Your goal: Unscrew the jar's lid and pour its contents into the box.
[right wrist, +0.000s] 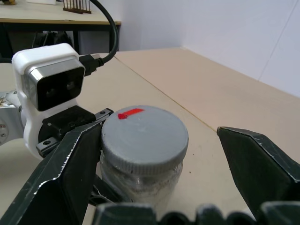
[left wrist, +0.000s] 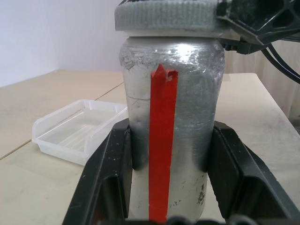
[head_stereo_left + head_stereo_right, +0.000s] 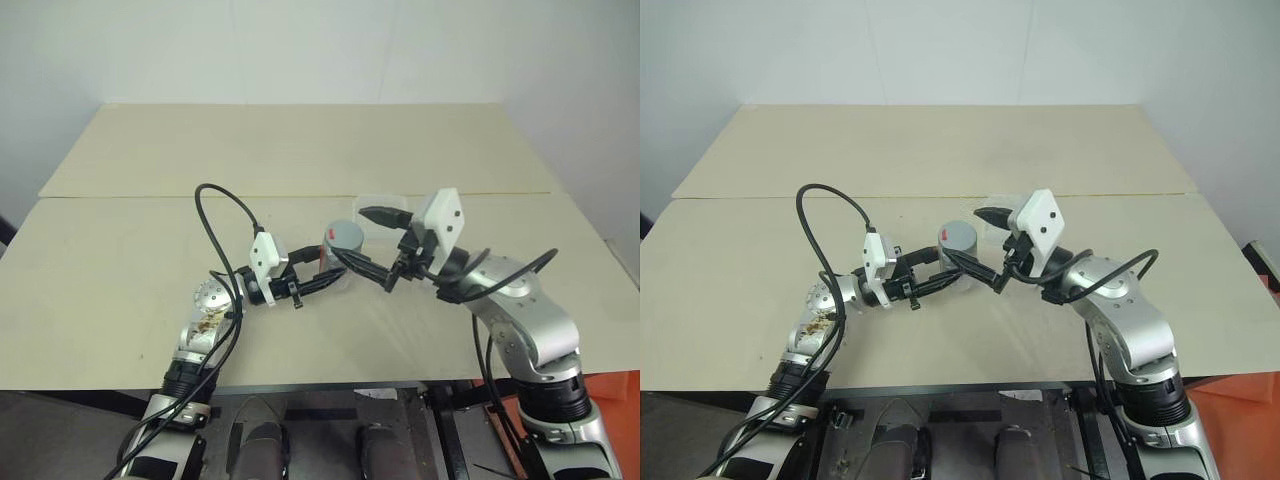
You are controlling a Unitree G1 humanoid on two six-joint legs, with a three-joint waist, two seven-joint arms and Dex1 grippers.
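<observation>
Right gripper [image 1: 154, 154] spread wide, empty, straddling the lid [image 1: 144, 133]; left gripper [image 2: 168, 154] clamps the jar [image 2: 171, 117]; off-centre closure risks slippage.

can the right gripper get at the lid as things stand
Probably yes: the right gripper is open with its fingers on either side of the lid, nothing between them, while the left gripper clamps the jar.
</observation>
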